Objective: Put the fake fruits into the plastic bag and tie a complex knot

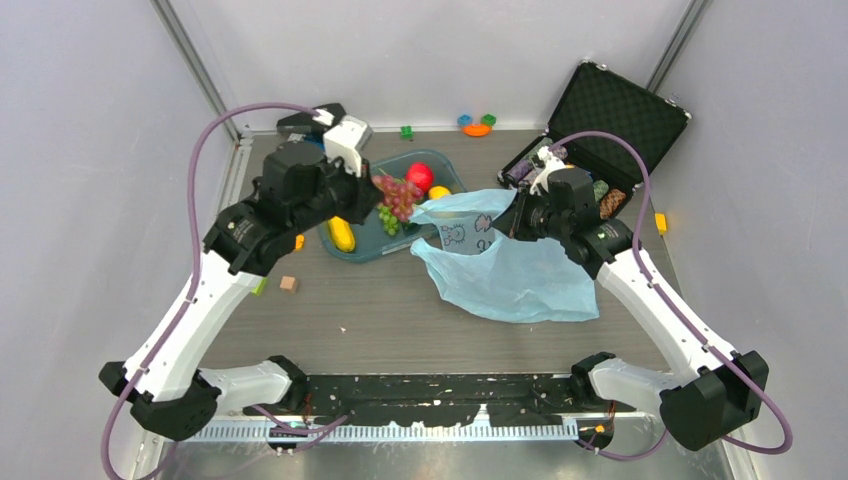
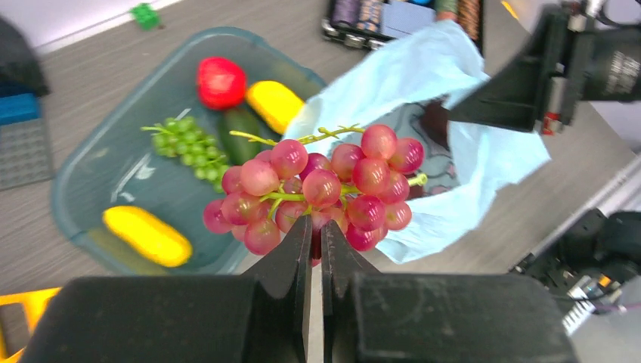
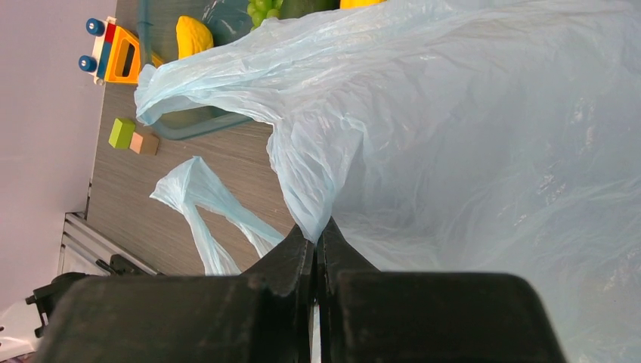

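**Q:** L side status?

**A:** My left gripper [image 2: 316, 227] is closed tight on the near side of the purple grape bunch [image 2: 317, 189]. The exact hold pt is hidden by berries. The bunch hangs off the table [image 1: 400, 320], over the right rim of the tub [image 1: 425, 155] and just left of the bag mouth. I judge this is mid-transfer, tub to bag.

**Q:** R side?

**A:** My right gripper [image 3: 315, 234] is pinched on a fold of the plastic bag [image 3: 469, 136] rim and holds it up. That keeps the mouth open toward the left, facing the incoming fruit. The rest of the bag lies flat at centre-right. One loop handle [image 3: 204, 204] trails loose on the near side.

**Q:** Edges and clearance?

**A:**
- The mouth is narrow, and the raised rim and R fingers close off its right side.
- The left lip sags, so I'd approx. enter from above, not sideways, or the berries may snag it.
- The open case [image 1: 620, 110] sits close behind the R wrist at far right, so there's little room to back up.
- The near tabletop is open.

**Q:** Remaining?

**A:** In the tub: red apple [image 2: 221, 82], green grapes [image 2: 185, 144], two yellow ones [image 2: 147, 234] and a dark green one [image 2: 240, 134]. Knot not yet started.
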### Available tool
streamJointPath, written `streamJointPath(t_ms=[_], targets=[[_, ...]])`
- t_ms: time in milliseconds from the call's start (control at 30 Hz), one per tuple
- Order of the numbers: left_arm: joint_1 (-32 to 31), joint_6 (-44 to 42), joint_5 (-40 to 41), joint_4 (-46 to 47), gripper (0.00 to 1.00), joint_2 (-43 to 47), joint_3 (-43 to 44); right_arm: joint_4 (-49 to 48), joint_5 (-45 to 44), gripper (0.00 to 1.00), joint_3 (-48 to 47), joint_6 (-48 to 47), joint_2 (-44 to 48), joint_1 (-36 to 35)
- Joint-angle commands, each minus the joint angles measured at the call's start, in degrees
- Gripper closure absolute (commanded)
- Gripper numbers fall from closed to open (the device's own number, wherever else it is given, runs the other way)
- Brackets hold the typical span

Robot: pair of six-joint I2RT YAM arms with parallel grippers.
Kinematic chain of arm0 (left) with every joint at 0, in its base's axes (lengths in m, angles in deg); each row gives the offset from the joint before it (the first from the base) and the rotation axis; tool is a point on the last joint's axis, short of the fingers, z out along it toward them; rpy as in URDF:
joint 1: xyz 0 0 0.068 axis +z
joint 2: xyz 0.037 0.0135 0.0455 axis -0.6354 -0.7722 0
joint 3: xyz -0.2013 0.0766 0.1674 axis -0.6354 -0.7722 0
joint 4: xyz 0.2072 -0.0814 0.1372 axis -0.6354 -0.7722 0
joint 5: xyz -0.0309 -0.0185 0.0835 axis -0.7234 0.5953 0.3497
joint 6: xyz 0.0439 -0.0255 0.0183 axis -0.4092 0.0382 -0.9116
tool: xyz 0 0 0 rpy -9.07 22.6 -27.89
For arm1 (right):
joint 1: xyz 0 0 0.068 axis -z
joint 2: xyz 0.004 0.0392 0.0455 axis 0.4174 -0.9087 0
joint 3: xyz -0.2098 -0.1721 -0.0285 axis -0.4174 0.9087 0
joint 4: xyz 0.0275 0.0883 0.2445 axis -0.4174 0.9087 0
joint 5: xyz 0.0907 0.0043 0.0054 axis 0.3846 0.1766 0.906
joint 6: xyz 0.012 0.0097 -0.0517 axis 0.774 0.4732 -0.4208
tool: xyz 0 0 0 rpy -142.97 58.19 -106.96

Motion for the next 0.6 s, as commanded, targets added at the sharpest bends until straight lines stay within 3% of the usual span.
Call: streamJointPath(t_ms=[0,300,567], targets=[[-6.4,3.1,-1.4,6.5,0.98,0.7,-2.1,-2.0,-0.2,0.95,-2.7,-0.2,0.7,0.2],[-10.8,14.4,-13.3,13.5,0.99,-6.7,-5.4,-2.0,0.0,0.95,-1.9,-0.2,1.4,0.2],[-11.7,16.9,-14.2,16.6,0.99,-11.9,-7.3,-1.9,0.0,0.95,-1.8,-0.3,1.8,0.2]])
